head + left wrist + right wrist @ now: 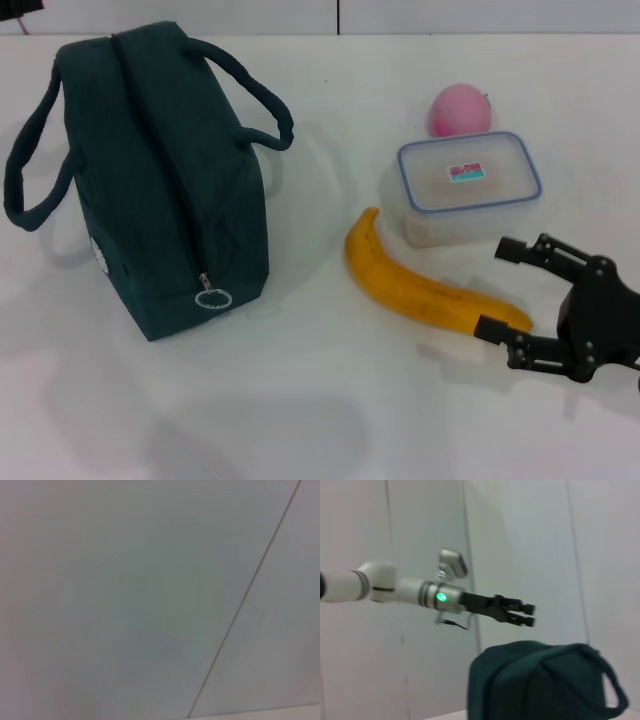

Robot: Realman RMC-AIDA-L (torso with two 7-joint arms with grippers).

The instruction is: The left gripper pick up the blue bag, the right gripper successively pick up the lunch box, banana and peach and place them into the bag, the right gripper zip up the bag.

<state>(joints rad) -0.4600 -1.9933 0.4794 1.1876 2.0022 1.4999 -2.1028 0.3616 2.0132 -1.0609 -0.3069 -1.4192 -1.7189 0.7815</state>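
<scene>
The blue bag point(150, 180), dark teal with two handles, stands on the white table at the left; its zip pull ring point(212, 298) hangs at the near end. The clear lunch box point(468, 185) with a blue-rimmed lid sits at the right. Just behind it is the pink peach point(460, 110), and the banana point(420, 285) lies in front of it. My right gripper point(496, 289) is open at the lower right, its fingers reaching toward the banana's near tip. In the right wrist view my left gripper point(527, 615) hovers open above the bag point(540, 682), holding nothing.
White table point(320, 420) stretches in front of the bag and the food items. A pale wall with panel seams point(245, 600) fills the left wrist view.
</scene>
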